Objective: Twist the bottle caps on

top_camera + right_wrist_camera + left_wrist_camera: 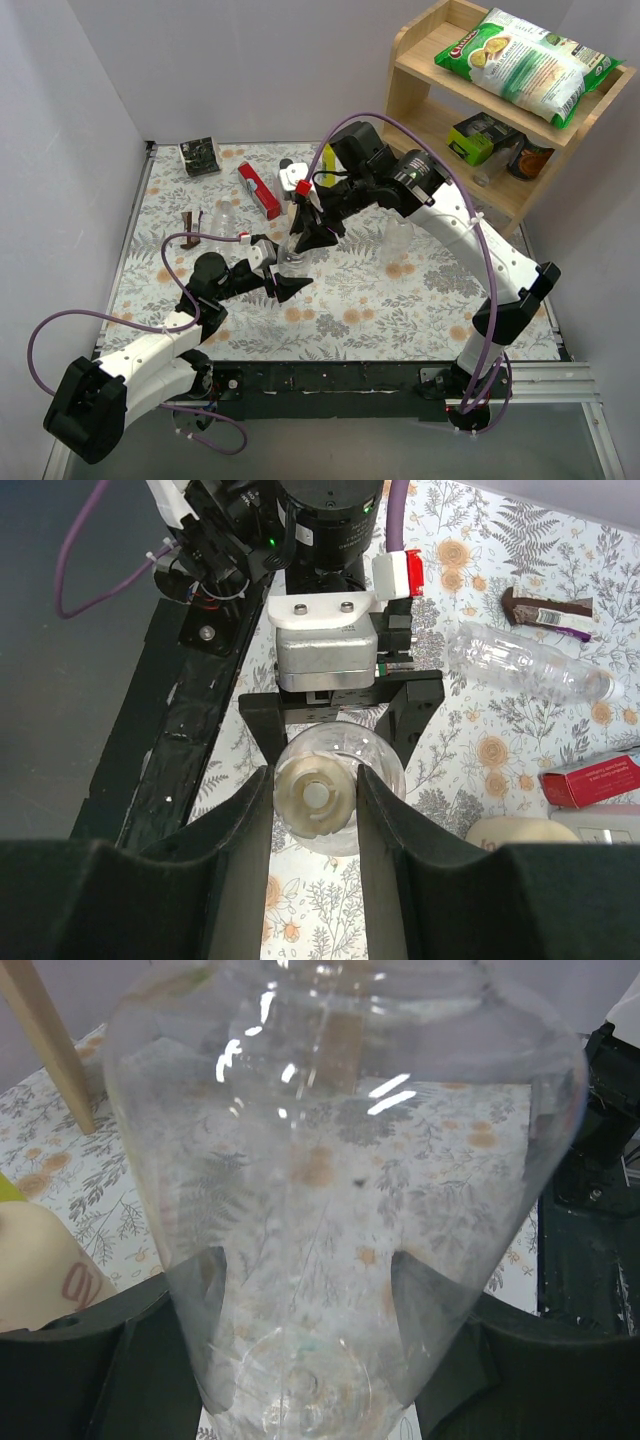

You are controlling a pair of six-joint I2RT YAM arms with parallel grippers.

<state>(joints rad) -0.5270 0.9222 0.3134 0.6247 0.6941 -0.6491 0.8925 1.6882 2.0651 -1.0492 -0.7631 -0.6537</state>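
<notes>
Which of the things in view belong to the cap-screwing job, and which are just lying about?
Job: pale cap in the right gripper; clear bottle in the left gripper; second clear bottle lying flat.
Lying about: red box, chocolate bar, black box, snack bag.

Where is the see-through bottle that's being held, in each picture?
Top external: the held bottle is just left of the middle, where the two arms meet.
Left wrist: it fills most of the picture, clamped in the left gripper.
Right wrist: seen from above, low in the middle, under the pale cap in the right gripper.
Shared landmark: the flowered table cover.
</notes>
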